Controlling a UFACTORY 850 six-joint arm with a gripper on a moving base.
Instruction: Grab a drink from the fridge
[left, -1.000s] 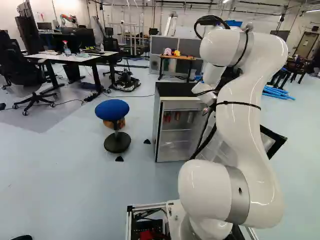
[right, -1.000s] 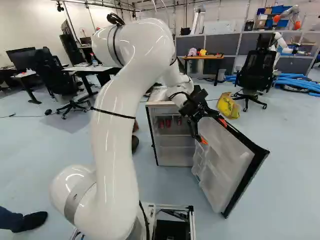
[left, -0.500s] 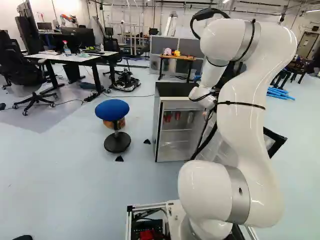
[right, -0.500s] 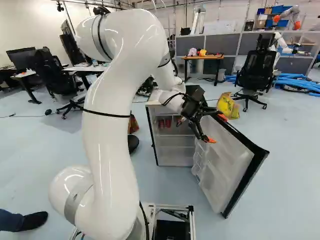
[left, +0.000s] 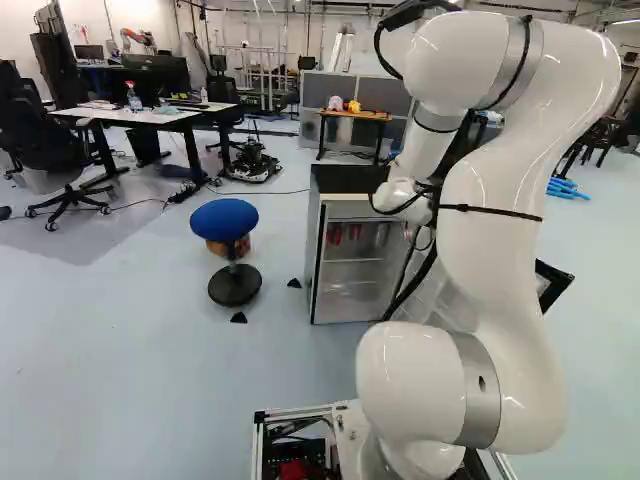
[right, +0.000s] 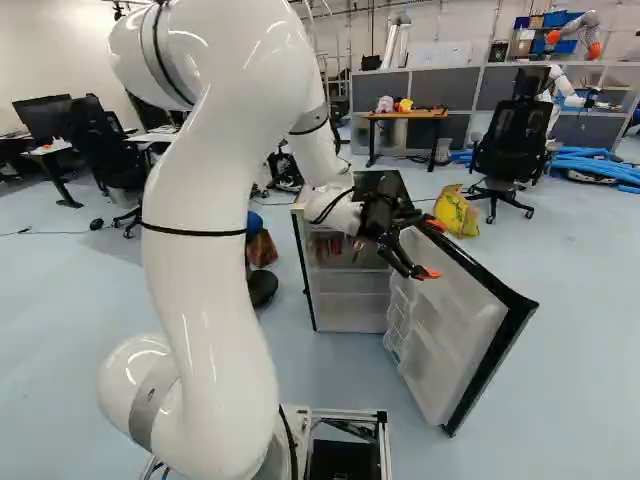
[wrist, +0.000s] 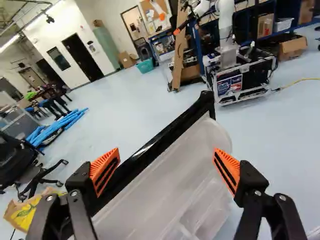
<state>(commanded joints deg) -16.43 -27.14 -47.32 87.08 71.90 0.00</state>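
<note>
Your gripper (right: 430, 249) is released, fingers spread wide, nothing held. You've got it by the upper part of the open fridge door (right: 450, 325), whose black edge runs between the fingers in your wrist view; contact, can't tell. Your drinks, red cans (left: 336, 234), stand on the upper shelf inside the mini fridge (left: 345, 180). Blue-seated stool (left: 225, 219) beside the fridge, yellow bag (right: 457, 213) on the floor past the door.

There is one fridge (left: 345, 182), with one door (right: 450, 330). One blue stool (left: 224, 218), one yellow bag (right: 455, 212) and two black floor wedges (left: 238, 318) show.
</note>
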